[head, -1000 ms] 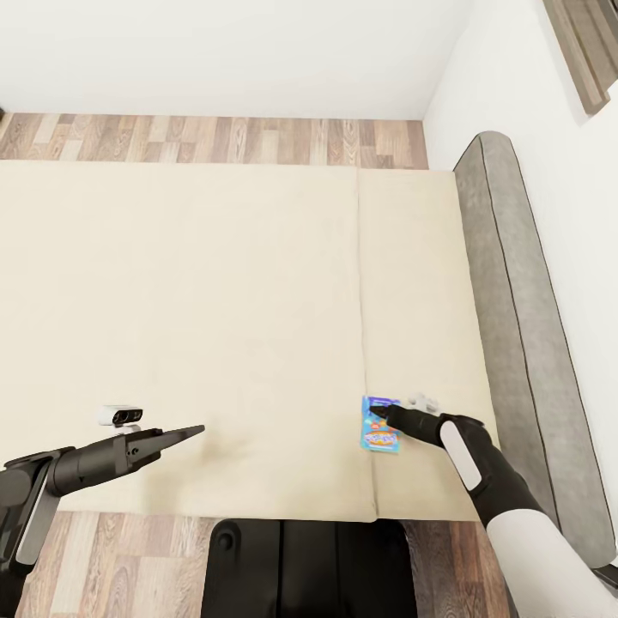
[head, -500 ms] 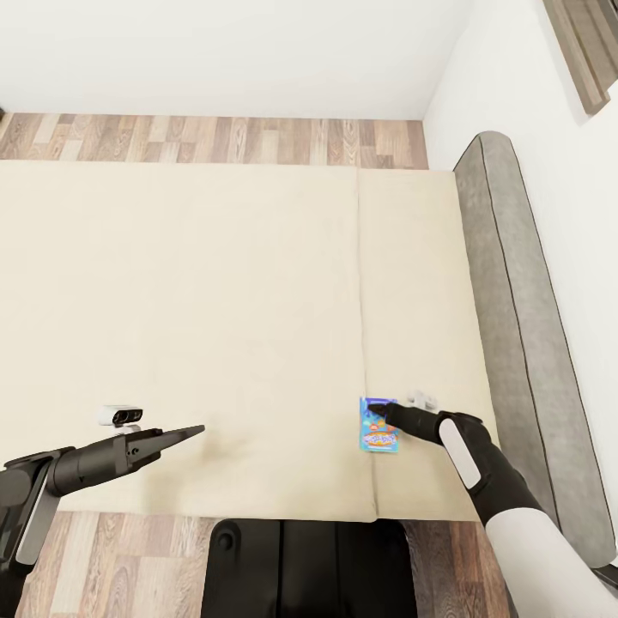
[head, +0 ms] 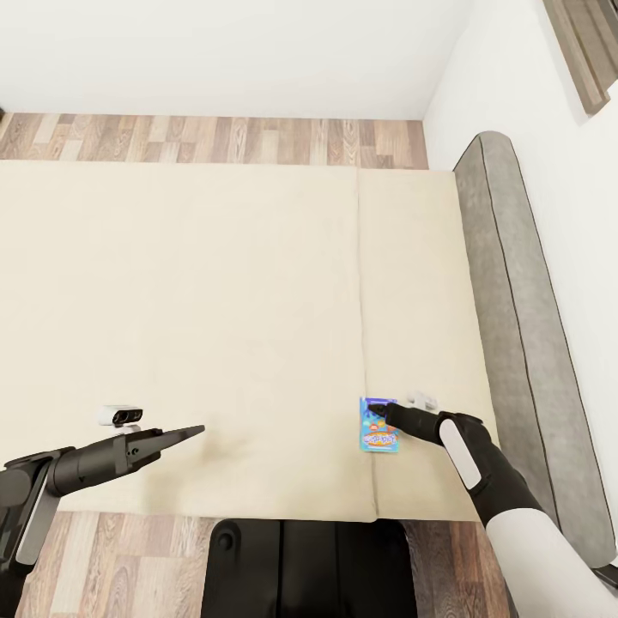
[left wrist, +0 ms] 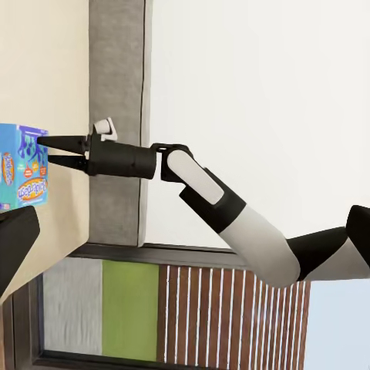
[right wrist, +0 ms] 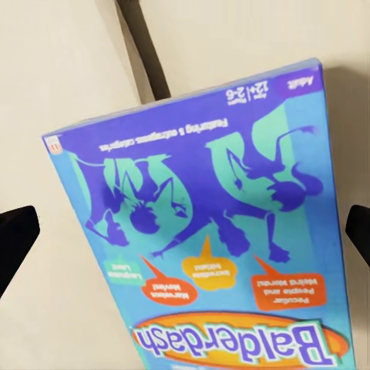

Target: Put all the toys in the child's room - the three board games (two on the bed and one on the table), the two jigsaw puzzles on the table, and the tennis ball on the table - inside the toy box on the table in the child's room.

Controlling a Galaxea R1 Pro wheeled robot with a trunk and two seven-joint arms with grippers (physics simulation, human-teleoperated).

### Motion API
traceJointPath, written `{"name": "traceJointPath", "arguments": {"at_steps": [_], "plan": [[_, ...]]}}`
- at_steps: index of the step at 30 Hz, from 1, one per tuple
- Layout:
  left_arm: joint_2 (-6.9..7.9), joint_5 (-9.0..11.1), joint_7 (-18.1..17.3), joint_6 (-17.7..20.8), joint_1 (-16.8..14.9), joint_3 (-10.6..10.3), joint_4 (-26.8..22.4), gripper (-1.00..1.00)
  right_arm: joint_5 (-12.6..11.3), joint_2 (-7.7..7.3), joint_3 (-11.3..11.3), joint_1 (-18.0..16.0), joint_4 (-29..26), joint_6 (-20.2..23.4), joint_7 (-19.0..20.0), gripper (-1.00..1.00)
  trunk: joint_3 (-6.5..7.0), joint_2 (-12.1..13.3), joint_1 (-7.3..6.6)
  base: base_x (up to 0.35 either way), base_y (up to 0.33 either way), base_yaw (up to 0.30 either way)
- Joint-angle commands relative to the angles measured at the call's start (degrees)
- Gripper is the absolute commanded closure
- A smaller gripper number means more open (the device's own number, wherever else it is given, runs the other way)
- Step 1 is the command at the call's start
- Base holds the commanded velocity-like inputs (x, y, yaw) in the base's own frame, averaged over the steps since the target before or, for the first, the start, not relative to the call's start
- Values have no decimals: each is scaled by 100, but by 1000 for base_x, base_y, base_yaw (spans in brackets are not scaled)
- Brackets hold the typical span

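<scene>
Lying flat on the cream bed, the blue orange-lettered board game sits between the right claw's wide-spread fingers.

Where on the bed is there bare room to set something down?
Nearly all the bed is bare: everything left of the seam, and the right panel up toward the headboard. Only its near right corner is taken, by the blue board game with the right gripper on it.

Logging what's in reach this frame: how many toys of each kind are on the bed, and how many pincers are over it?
Blue Balderdash board game: 1, on the bed, beside the mattress seam.
Pincers: 2, the right pincer open around the game, and the left pincer over bare mattress.
Total: 3.
</scene>
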Motion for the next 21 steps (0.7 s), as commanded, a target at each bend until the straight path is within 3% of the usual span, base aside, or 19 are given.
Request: {"name": "traceJointPath", "arguments": {"at_steps": [1, 21], "plan": [[1, -4, -23, 61, 0, 0, -3, -100, 6, -1, -5, -2, -2, 28, 20, -100, -6, -9, 3, 0, 0, 0], [1, -4, -23, 61, -2, 0, -5, -100, 6, -26, 5, 15, 0, 28, 20, -100, -6, -9, 3, 0, 0, 0]]}}
